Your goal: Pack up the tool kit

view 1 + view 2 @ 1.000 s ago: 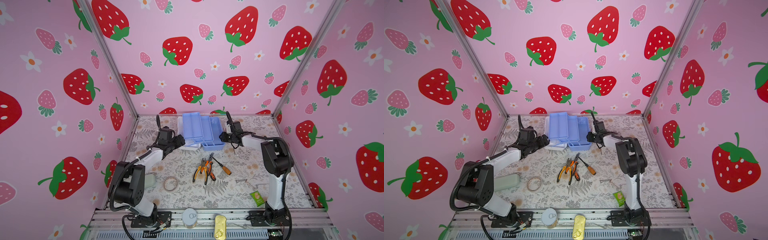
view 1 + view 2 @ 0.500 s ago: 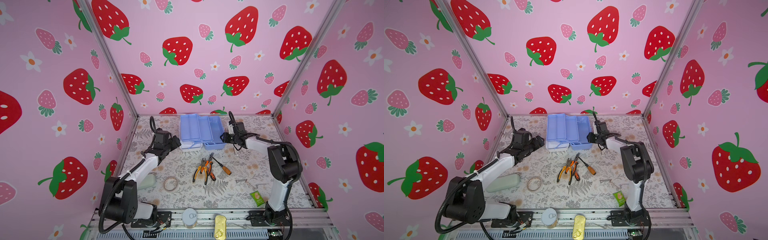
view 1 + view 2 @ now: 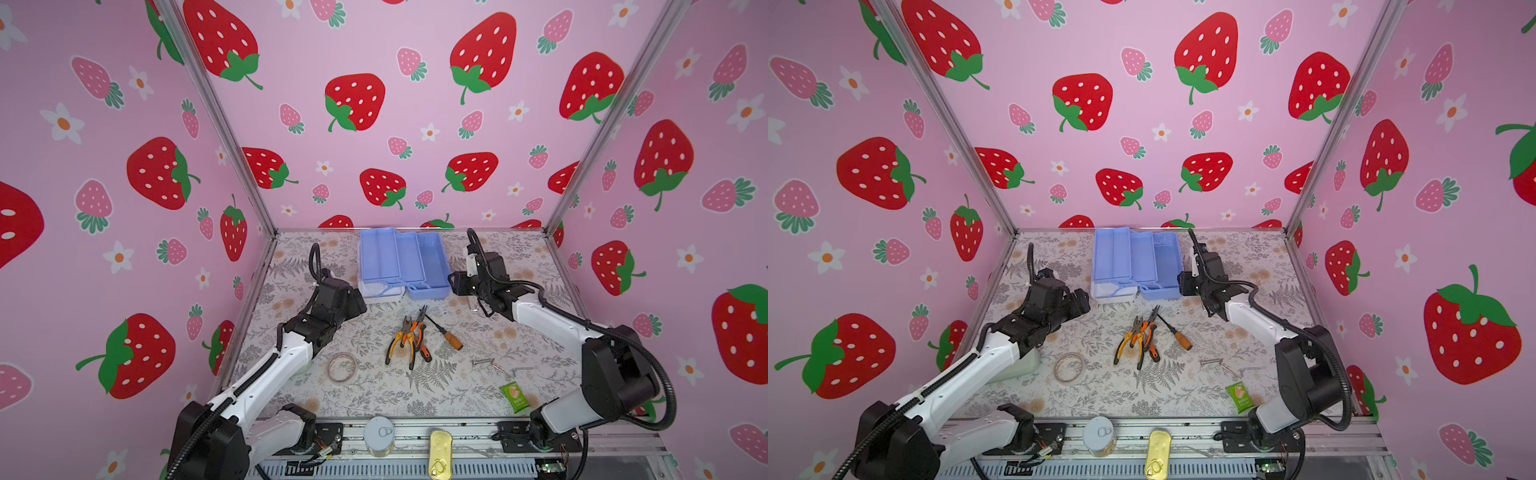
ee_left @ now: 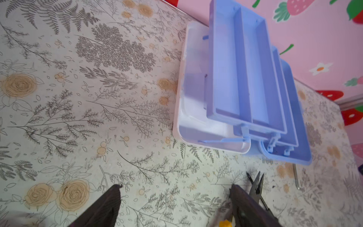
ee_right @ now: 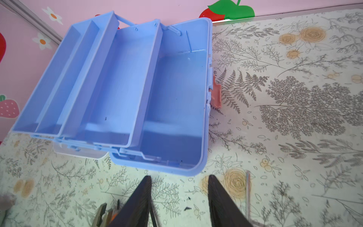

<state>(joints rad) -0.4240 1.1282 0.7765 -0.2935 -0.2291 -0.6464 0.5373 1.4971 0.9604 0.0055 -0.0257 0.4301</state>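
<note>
Blue plastic, all of it bare: the case [image 3: 403, 266] stands open at the back of the table [image 3: 374, 399], midway along the rear wall. Its tiers are fanned out and, as far as I can see, nothing lies in any compartment, so I judge packing has barely begun. The pliers [image 3: 403, 338] and screwdriver [image 3: 446, 334] lie loose in front of the case, with the hex keys [image 3: 492, 365] nearer the right arm's base. My left gripper [image 4: 175, 185] hovers near the white lid's corner, jaws spread wide and empty. My right gripper [image 5: 179, 176] hangs just beside the base's near corner, jaws parted, gripping nothing. Every tool has to go in, then the tiers fold and the lid latches.
</note>
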